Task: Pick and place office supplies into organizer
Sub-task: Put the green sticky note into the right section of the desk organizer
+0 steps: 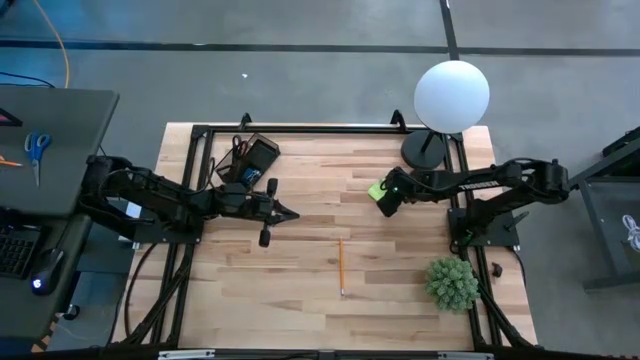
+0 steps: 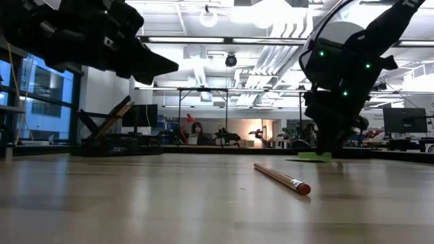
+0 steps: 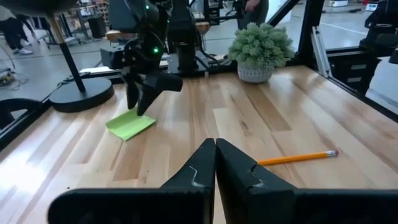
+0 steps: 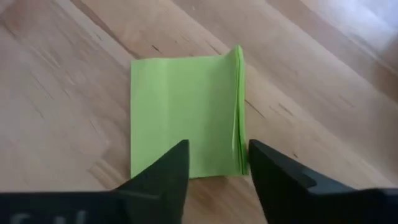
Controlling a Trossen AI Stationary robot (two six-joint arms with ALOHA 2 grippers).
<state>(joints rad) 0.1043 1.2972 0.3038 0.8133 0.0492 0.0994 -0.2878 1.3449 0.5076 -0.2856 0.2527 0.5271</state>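
Sticky-note pad (image 4: 183, 112) and pencil (image 1: 341, 266) lie on pale wooden tabletop (image 1: 300, 300).

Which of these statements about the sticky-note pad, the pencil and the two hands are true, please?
1. The right hand is open above the lime-green sticky-note pad. True.
2. The left hand grips the pencil. False: it is shut on nothing, and the pencil lies loose on the table.
3. The pad is inside the organizer. False: it lies on the table near the lamp base.
4. The plant stands near the table's right edge. True.
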